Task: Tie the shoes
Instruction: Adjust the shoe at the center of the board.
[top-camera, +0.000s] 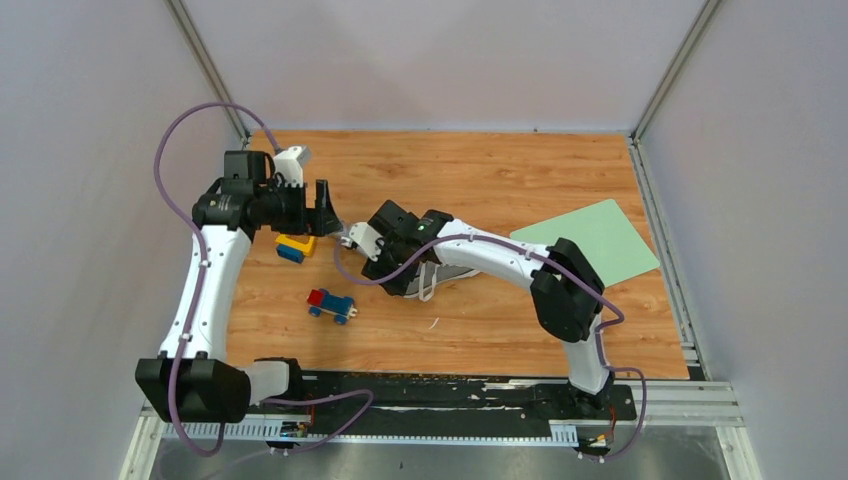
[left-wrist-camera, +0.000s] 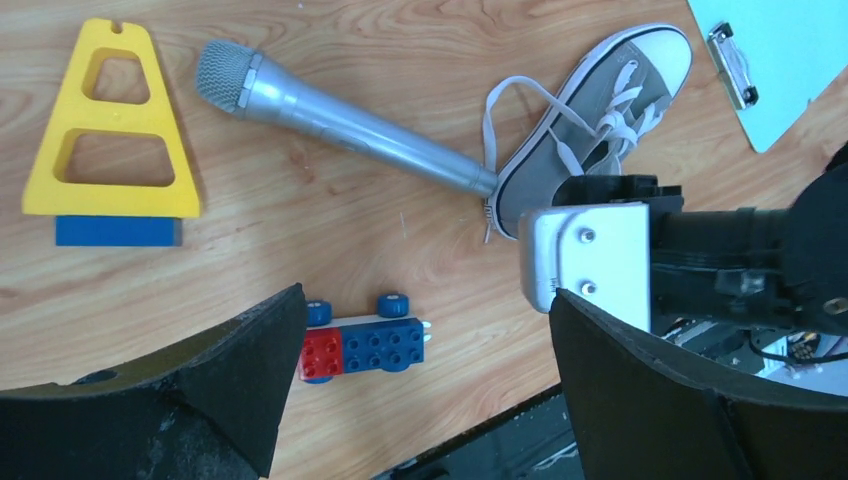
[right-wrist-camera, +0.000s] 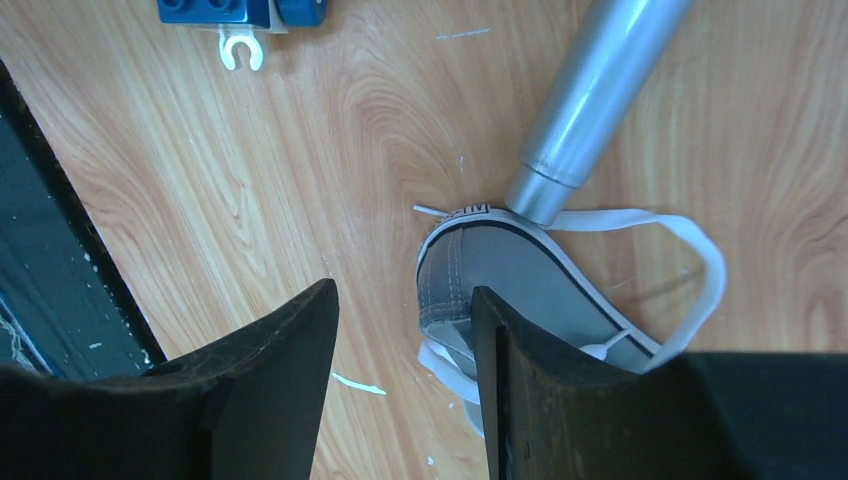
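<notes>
The grey shoe (left-wrist-camera: 590, 120) with its white toe cap lies on the wooden table, its white laces (left-wrist-camera: 615, 115) loose and one loop (right-wrist-camera: 700, 270) trailing by the heel. My right gripper (right-wrist-camera: 402, 295) hangs open at the heel (right-wrist-camera: 500, 270). Bare wood and part of the shoe show between its fingers, and one finger (right-wrist-camera: 520, 390) covers the heel's edge. From above, the right gripper (top-camera: 398, 278) hides most of the shoe (top-camera: 455, 272). Raised at the left, my left gripper (top-camera: 328, 212) is wide open and holds nothing (left-wrist-camera: 425, 300).
A silver microphone (left-wrist-camera: 340, 120) lies with its handle end touching the shoe's heel. A yellow and blue block (left-wrist-camera: 110, 140) sits at the left. A red and blue toy car (top-camera: 331, 304) is near the front. A green clipboard (top-camera: 590, 240) lies at the right.
</notes>
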